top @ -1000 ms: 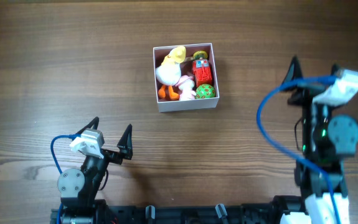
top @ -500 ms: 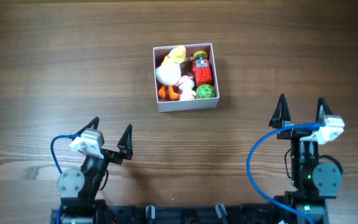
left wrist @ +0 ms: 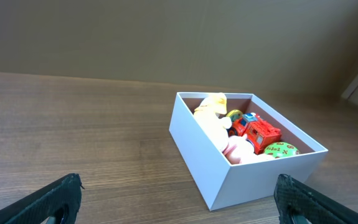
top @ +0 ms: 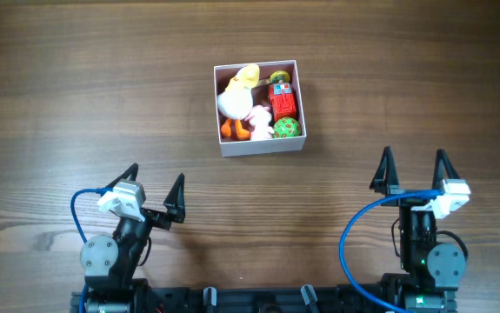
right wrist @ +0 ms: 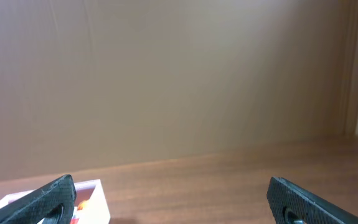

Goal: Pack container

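Tabletop (top: 76, 78): container (top: 263, 145) beyond left tool (top: 156, 172)

The container (top: 263, 146) sits on the table (top: 67, 78), centred toward the far side. Inside, a duck toy (top: 237, 97) fills the left half — a toy truck (top: 283, 101) lies right, a ball (top: 287, 128) before it. The left gripper (top: 156, 178) and right gripper (top: 414, 165) flank the near edge.

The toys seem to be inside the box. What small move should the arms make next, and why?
Probably just lowering the right arm to rest. The container holds the duck, red truck and green ball; no loose toy shows on the table; the left gripper and right gripper are open, empty.
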